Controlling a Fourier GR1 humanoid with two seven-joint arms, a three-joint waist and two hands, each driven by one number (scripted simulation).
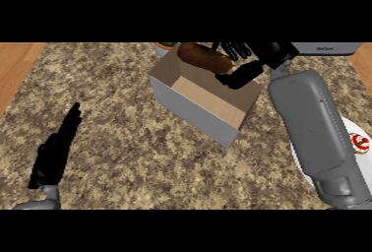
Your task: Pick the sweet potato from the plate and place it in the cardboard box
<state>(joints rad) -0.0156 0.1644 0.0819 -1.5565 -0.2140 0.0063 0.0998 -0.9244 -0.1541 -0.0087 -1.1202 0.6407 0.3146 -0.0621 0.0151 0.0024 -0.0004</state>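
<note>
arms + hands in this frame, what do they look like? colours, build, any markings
Both forearms are grey, smooth, rounded shells; the right forearm is bulky with panel seams and a ribbed cuff near the bottom. Only a small grey end of the left forearm shows. Left hand and right hand are black. No cables or markings visible.

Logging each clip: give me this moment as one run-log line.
phase: carry over box | right hand: fingers curled on sweet potato, above cardboard box | left hand: open, resting lower left | plate: right edge
</note>
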